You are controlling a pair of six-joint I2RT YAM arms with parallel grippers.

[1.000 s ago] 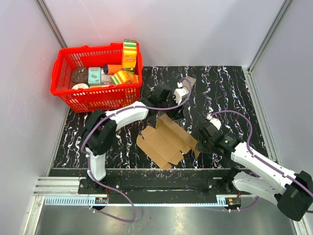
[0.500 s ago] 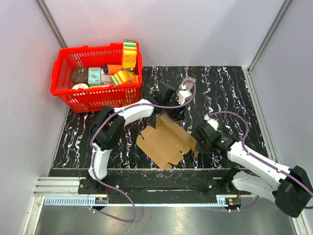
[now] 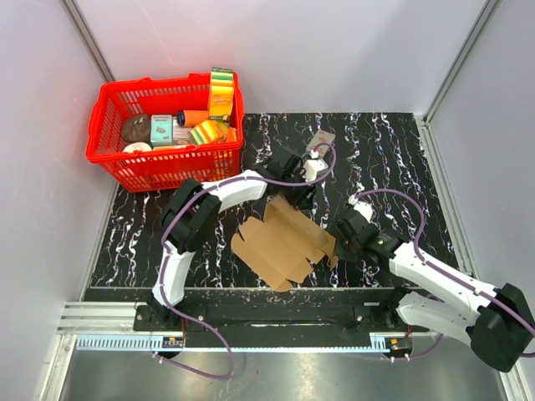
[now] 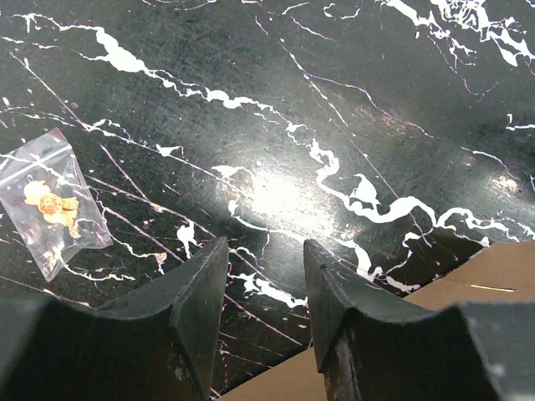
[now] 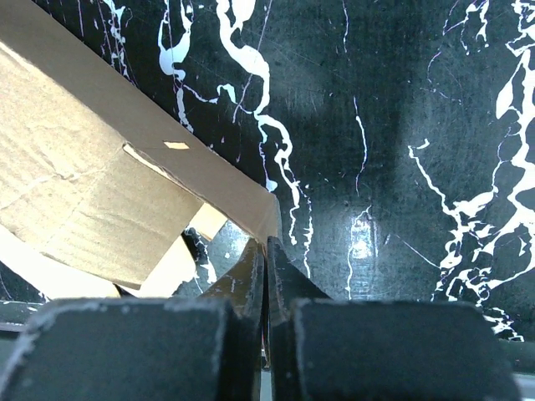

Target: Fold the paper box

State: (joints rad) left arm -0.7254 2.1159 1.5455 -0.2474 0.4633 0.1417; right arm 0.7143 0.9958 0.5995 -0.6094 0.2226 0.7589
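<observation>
The paper box (image 3: pixel 280 238) is a flat brown die-cut cardboard sheet lying on the black marbled table, near the middle front. My right gripper (image 3: pixel 338 244) is at its right edge. In the right wrist view the gripper (image 5: pixel 266 251) is shut on the corner of a raised flap of the box (image 5: pixel 92 159). My left gripper (image 3: pixel 299 194) hovers over the sheet's far edge. In the left wrist view it (image 4: pixel 266 251) is open and empty, with the box edge (image 4: pixel 276 380) just below the fingers.
A red basket (image 3: pixel 125 171) with several groceries stands at the back left. A small clear plastic bag (image 4: pixel 50 205) lies on the table beyond the left gripper; it also shows in the top view (image 3: pixel 322 138). Grey walls enclose the table.
The left arm has stretched further right toward the sheet's far edge. The box has shifted slightly to the left. The right gripper stays shut on the flap.
</observation>
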